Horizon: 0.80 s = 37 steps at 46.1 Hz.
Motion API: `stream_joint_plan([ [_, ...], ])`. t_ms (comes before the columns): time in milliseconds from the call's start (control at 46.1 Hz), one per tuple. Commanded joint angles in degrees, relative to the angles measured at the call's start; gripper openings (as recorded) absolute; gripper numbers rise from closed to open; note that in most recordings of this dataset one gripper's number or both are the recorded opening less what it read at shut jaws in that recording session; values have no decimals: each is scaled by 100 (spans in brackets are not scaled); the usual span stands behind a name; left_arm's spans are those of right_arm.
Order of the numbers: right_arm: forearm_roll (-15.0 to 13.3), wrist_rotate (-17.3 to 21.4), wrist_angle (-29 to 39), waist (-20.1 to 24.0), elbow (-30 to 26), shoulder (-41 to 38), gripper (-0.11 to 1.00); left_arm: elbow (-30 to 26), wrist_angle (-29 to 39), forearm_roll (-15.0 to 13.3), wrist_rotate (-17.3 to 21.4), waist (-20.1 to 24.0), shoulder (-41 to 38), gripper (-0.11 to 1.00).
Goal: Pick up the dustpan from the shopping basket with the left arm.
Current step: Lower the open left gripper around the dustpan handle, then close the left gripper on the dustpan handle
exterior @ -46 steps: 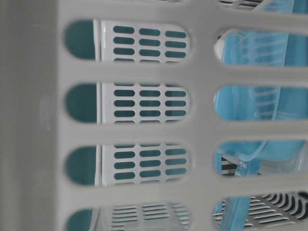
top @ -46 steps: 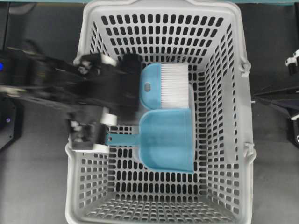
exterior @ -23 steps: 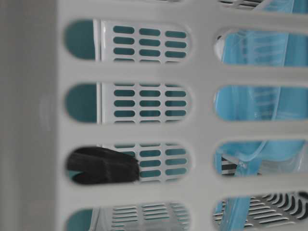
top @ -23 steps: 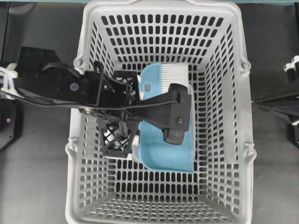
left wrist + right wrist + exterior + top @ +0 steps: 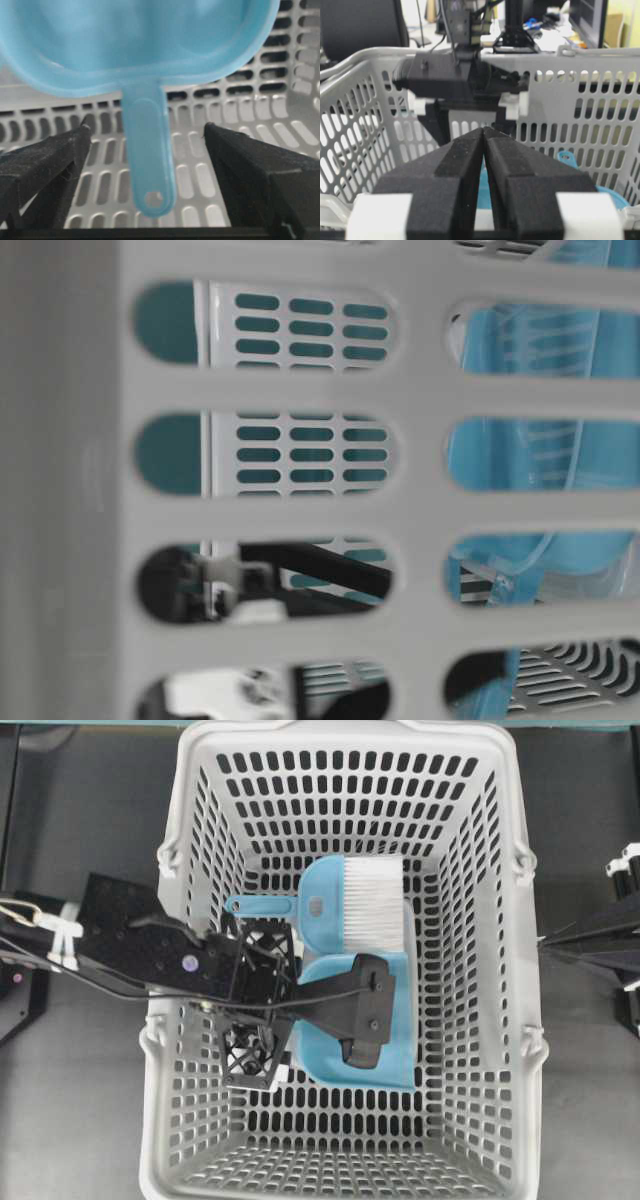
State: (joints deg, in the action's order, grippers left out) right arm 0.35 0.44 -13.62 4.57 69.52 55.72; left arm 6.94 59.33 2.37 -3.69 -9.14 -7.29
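Dustpan (image 5: 145,45) handle lies between the left gripper's (image 5: 145,150) wide-open, empty fingers (image 5: 55,155), apparently lined up for closing; right fingers (image 5: 460,160) pressed together, idle.

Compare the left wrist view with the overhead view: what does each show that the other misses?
Only the left wrist view shows the dustpan handle lying between the left gripper's open jaws, untouched. Only the overhead view shows the brush next to the dustpan, the whole basket, and the arm reaching in. Both show the dustpan in the basket.
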Motion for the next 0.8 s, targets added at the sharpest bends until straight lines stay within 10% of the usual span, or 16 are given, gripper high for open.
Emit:
stream_joint_plan([
  [0, 18, 0, -26, 18, -26, -53, 0, 70, -62, 18, -70, -18, 0, 91],
  [282, 18, 0, -26, 18, -9, -53, 0, 237, -281, 18, -149, -9, -44, 88],
  [542, 18, 9, -26, 18, 0, -53, 0, 202, -272, 18, -88, -9, 44, 29],
  [781, 26, 9, -26, 18, 18, -44, 0, -431, 26, 18, -9, 70, 457, 29],
])
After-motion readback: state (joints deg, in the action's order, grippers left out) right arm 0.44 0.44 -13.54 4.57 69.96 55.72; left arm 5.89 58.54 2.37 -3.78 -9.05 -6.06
